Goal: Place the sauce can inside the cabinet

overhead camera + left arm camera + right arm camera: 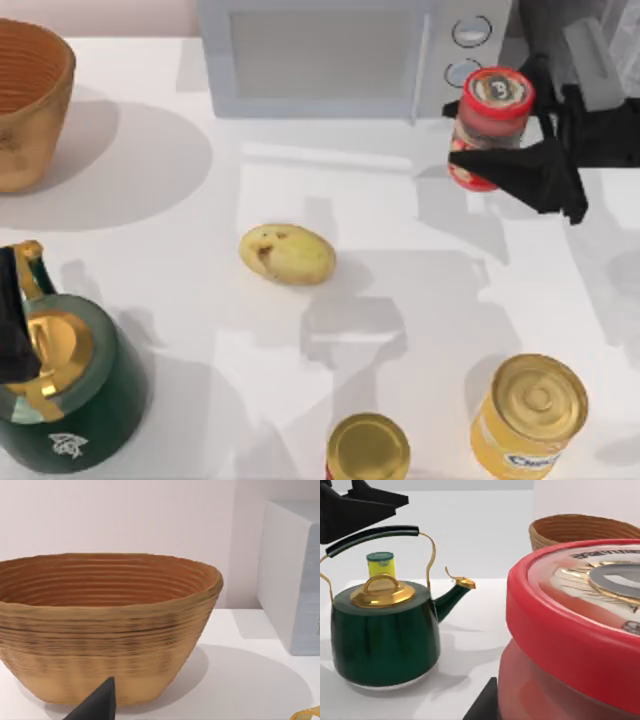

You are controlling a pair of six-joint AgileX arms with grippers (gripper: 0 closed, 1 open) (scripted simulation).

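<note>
Woven basket (30,100) at ten o'clock on the table (400,290), far corner, untouched. Below it, at eight o'clock, the green kettle (70,400) with gold lid; the left gripper (12,330) is out of the top view, off to the left, parked, fingers' state cannot be told. Its wrist camera looks at the basket, one dark fingertip (97,705) at the frame's edge.

Potato (287,254) near centre, loose, clear of any likely path. Small gold-topped can (368,450) at six o'clock, wider yellow can (528,415) at five o'clock, both standing, both irrelevant.

White microwave (330,55) at twelve o'clock along the back. At two o'clock the right gripper (505,135) is clamped on the sauce can (490,125), fingers either side of the red body below the rim (side grip probably keeps the can upright for carrying). Can looks lifted off the table, in front of the microwave's knobs. Right wrist view: red rim close up (555,630).

Dark grey unit (575,40) at one o'clock, likely the cabinet; judged next: carry the can there.
</note>
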